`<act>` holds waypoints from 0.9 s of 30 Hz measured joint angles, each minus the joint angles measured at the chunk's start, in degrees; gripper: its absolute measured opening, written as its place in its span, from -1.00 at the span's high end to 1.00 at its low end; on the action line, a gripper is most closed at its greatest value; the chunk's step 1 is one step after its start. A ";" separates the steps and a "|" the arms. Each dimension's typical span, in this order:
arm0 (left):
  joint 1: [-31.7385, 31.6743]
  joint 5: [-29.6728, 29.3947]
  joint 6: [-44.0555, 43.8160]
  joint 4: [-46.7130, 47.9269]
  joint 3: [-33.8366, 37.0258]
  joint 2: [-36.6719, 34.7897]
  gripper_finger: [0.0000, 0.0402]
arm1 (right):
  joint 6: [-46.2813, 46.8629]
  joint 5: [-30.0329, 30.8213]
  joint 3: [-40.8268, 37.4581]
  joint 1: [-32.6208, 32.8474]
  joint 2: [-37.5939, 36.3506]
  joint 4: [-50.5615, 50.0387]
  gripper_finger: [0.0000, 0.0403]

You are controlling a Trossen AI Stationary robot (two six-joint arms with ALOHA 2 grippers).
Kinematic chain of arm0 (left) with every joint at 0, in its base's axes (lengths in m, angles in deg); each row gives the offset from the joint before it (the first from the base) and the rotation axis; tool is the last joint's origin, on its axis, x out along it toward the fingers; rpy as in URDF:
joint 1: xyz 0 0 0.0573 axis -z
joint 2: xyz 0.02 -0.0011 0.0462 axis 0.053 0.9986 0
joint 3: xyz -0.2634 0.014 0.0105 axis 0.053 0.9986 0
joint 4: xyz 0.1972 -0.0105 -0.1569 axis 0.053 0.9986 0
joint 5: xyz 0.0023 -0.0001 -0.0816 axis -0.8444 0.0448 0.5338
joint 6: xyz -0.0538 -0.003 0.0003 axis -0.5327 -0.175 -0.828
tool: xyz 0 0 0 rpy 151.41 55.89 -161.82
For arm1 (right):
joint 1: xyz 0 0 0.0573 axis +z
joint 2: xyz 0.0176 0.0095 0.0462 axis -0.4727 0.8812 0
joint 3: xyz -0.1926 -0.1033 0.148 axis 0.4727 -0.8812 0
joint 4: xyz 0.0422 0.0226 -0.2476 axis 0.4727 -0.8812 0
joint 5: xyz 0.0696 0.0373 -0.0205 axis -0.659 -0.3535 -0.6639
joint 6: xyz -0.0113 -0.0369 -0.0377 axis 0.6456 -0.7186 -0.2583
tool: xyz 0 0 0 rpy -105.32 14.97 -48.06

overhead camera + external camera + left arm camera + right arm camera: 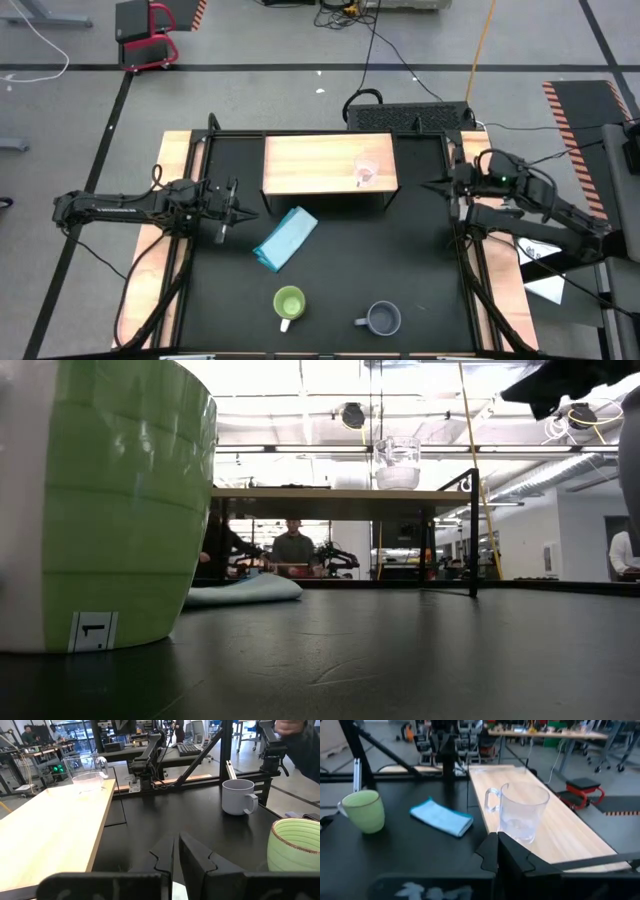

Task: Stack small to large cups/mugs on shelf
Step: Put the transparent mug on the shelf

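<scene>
Glass cup upright on shelf; left gripper, right gripper jaws clenched, empty.

The shelf stands at upper centre of the high view, most of its top bare; only the clear glass cup occupies its right end, near the front edge; the light blue cloth lies just below the shelf's front left, between it and the lime-green mug; the grey-blue mug sits apart to that mug's right, with open black table between them; the frame's centre right is free; the left pincer and right pincer flank the shelf.
</scene>
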 joint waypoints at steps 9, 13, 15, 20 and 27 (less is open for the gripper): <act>0.00 0.00 0.42 -0.06 0.00 0.00 0.85 | -1.05 -1.79 -8.69 0.00 -0.33 13.34 1.00; 0.00 0.00 0.35 -0.02 0.00 0.00 0.85 | -0.80 -4.78 -11.32 0.00 -0.39 19.27 1.00; 0.00 0.00 0.33 0.02 0.00 0.00 0.85 | -0.47 -4.87 -12.50 0.00 -0.36 21.06 1.00; 0.00 0.02 0.39 0.26 0.00 0.00 0.85 | 0.02 -5.90 -15.90 0.02 -1.26 24.75 1.00; 0.00 0.02 0.42 0.26 0.00 -0.02 0.85 | 1.35 -6.33 -18.80 0.27 -5.51 25.84 1.00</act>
